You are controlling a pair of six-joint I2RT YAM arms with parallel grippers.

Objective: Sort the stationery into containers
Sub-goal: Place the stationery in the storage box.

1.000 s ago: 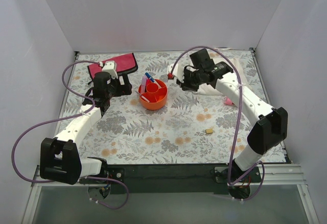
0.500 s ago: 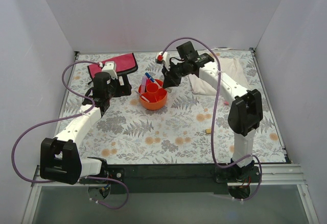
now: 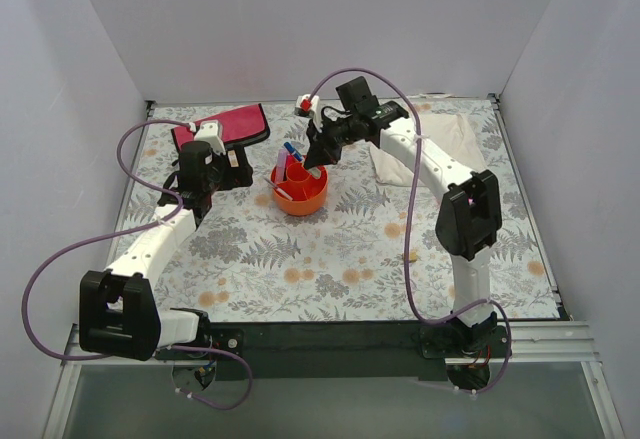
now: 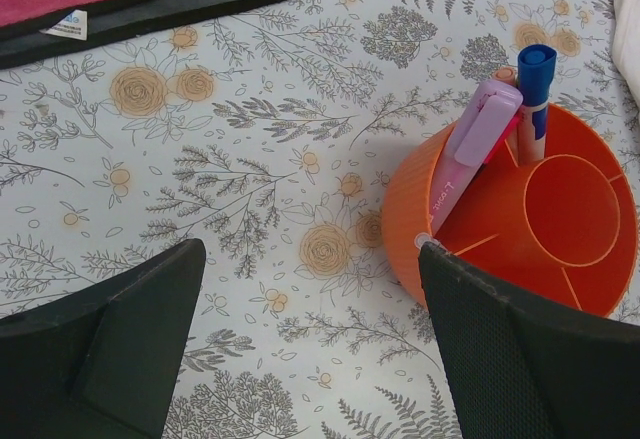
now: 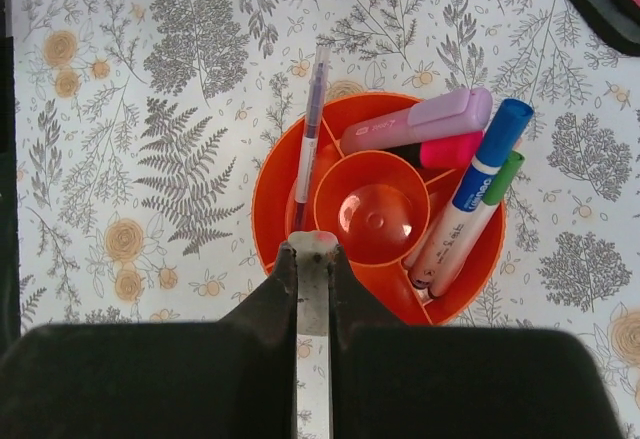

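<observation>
The right fingers are pinching a short off-white eraser and hanging over the rim of the orange tub. The tub is sitting on the flowered counter, holding two highlighters, two capped markers and a slim pen. The left fingers are hovering spread just beside the tub, touching nothing. I'd be lining the eraser up with the slot beneath it, clear of the centre cup, tipping its end inside the wall, and only then letting go.
</observation>
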